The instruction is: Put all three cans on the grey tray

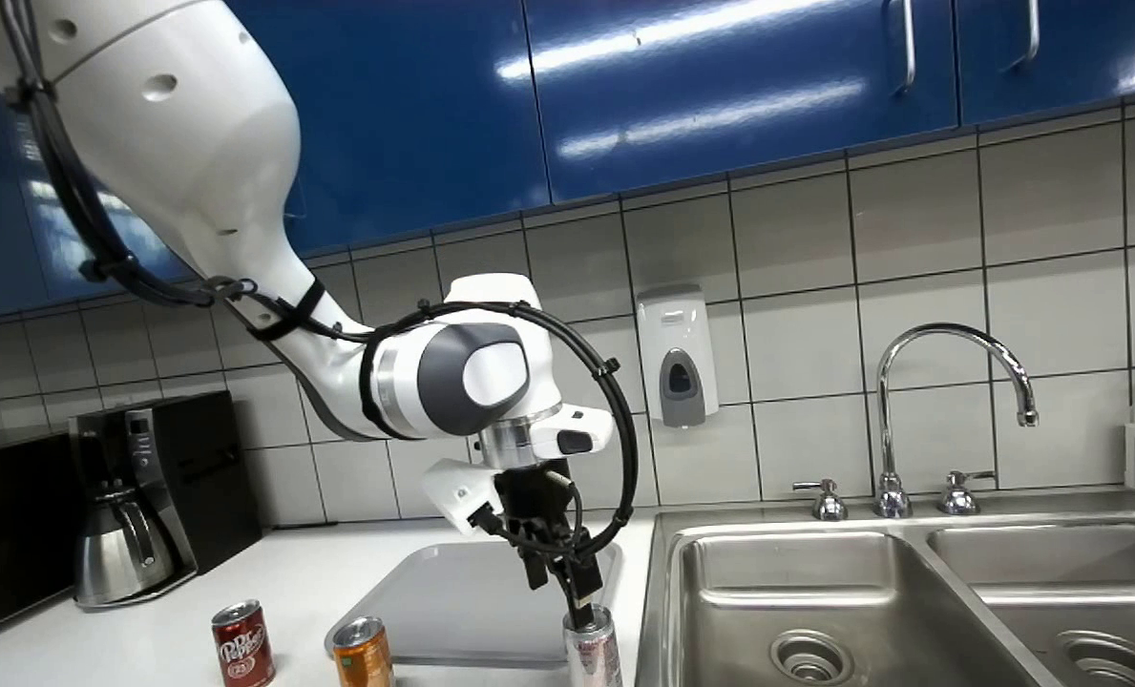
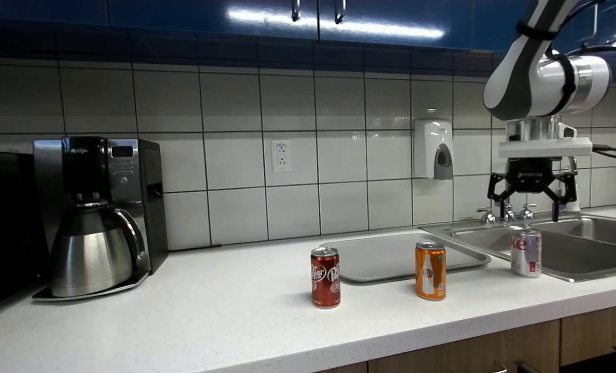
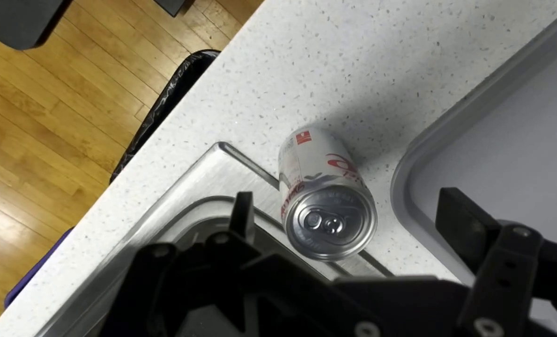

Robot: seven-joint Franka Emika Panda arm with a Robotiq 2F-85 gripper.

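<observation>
- The silver-grey can (image 2: 526,252), the orange-gold can (image 2: 430,272) and the dark red can (image 2: 326,277) are smooth metal cylinders with shiny lids, each upright on the white, speckled surface (image 2: 183,321).
- The grey tray (image 2: 385,254) is a flat, matt rectangle with a low rim and rounded corners; the orange-gold can and the dark red can stand near its edge.
- The sink (image 1: 777,601) is steel with soft-cornered basins; the silver-grey can stands between it and the grey tray, just beside the sink's rim, and I cannot tell whether they touch.
- Only the wrist view shows the strips of the wooden floor (image 3: 72,117) and some crinkled black plastic (image 3: 169,99).
- An exterior view shows the sink's round drains (image 1: 810,656); an exterior view shows wood-grained cupboard fronts (image 2: 468,347) below the surface.
- The arm (image 1: 233,143), white and grey with black cables (image 1: 78,191) strapped along it, slopes down from a top corner in an exterior view and bends at the wrist.
- The pincer (image 2: 529,212) points down over the silver-grey can, spread wide, its fingers (image 3: 465,229) standing to either side of the lid in the wrist view.
</observation>
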